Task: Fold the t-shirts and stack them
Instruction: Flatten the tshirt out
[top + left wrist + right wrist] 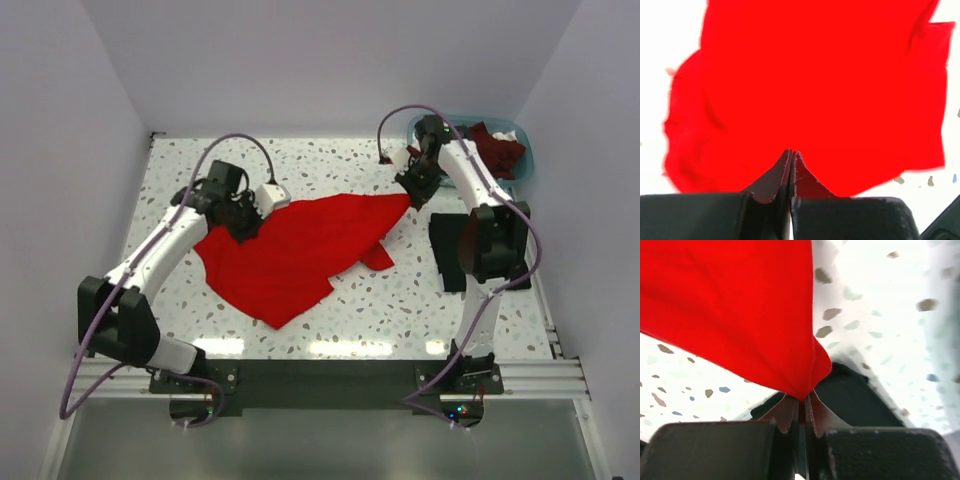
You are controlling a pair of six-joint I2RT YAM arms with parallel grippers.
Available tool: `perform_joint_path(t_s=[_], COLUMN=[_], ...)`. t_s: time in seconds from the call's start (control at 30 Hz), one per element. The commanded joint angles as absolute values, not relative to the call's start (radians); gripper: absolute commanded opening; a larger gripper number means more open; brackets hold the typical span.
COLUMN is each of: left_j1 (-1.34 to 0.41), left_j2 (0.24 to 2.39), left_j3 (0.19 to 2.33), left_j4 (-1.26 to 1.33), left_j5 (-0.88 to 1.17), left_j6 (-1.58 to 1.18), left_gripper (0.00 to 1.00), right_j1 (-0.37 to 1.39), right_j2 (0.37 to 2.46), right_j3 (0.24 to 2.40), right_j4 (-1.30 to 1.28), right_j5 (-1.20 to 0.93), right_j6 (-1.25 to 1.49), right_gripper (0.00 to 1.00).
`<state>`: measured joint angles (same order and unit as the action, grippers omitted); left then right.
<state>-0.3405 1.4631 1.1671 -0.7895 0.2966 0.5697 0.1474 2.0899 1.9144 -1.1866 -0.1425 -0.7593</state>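
From above, the red shirt (pixel 295 250) lies spread in the middle of the table (pixel 420 310). It is bunched and not flat, with a point toward the near edge and a sleeve sticking out on the right. The left pincer (pixel 245 228) is above the left part of the shirt. The right pincer (pixel 413 192) is at its far right corner, and only this pincer holds the cloth. There is bare table behind the shirt, some on the left, and a wide patch on the right by the right arm. The shirt's near point stops short of the table's front edge. The basket (pixel 527 160) sits in the far right corner, just behind the right pincer. A dark red shirt (pixel 497 143) is piled inside it.

From the left wrist, the left pincer (pixel 791 160) is squeezed closed, its two fingers pressed together above the red shirt (pixel 815 85). The cloth lies spread out below the tips. White table (pixel 660 50) shows on the left side and at the lower right, past the shirt's edge.

From the right wrist, the right pincer (pixel 801 410) is pinched tight on a corner of the red shirt (pixel 730 305). The cloth goes up and to the left from the fingertips, lifted off the table. Its lower edge hangs free over the speckled table (pixel 880 300). The table is bare to the right of the cloth. A pale blurry shape runs along the right edge, and I cannot tell what it is.
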Motion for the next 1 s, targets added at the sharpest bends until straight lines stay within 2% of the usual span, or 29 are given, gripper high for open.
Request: perform_joint_path(t_s=[0.0,0.03,0.07,0.1,0.2,0.27,0.47,0.73,0.83,0.87,0.9,0.93,0.97], left_j1=[-0.296,-0.305,-0.323,-0.395,-0.609,-0.69,-0.9,-0.968,-0.968,-0.966,-0.965,-0.96,-0.951], left_j2=[1.405,1.408,1.404,1.372,1.271,1.269,1.419,1.565,1.597,1.606,1.602,1.592,1.571], left_j3=[1.278,1.302,1.293,1.267,1.082,0.988,0.913,0.847,0.853,0.856,0.854,0.85,0.847], left_j4=[-1.033,-1.078,-1.095,-1.051,-0.837,-0.773,-0.622,-0.541,-0.557,-0.572,-0.572,-0.569,-0.568], left_j5=[0.486,0.53,0.573,0.555,0.359,0.307,0.174,0.003,-0.04,-0.058,-0.067,-0.072,-0.077], left_j6=[0.672,0.686,0.654,0.62,0.502,0.418,0.305,0.296,0.301,0.304,0.305,0.307,0.314], left_gripper=[0.0,0.05,0.39,0.52,0.79,0.82,0.89,0.86,0.66,0.46,0.35,0.16,0.07], right_j1=[0.147,0.149,0.147,0.147,0.149,0.149,0.149,0.149,0.149,0.149,0.149,0.149,0.149], right_j2=[1.977,1.977,1.98,1.985,1.993,1.991,1.98,1.95,1.944,1.945,1.947,1.948,1.951], right_j3=[2.003,2.006,2.005,2.002,1.964,1.942,1.89,1.852,1.85,1.855,1.864,1.87,1.878], right_j4=[-1.25,-1.256,-1.262,-1.284,-1.29,-1.282,-1.266,-1.262,-1.262,-1.269,-1.273,-1.275,-1.281], right_j5=[-0.184,-0.181,-0.179,-0.181,-0.19,-0.193,-0.202,-0.198,-0.206,-0.21,-0.218,-0.222,-0.225], right_j6=[-0.729,-0.729,-0.73,-0.733,-0.726,-0.71,-0.684,-0.681,-0.681,-0.68,-0.677,-0.675,-0.673], right_gripper=[0.0,0.0,0.0,0.0,0.0,0.0,0.0,0.0,0.0,0.0,0.0,0.0,0.0])
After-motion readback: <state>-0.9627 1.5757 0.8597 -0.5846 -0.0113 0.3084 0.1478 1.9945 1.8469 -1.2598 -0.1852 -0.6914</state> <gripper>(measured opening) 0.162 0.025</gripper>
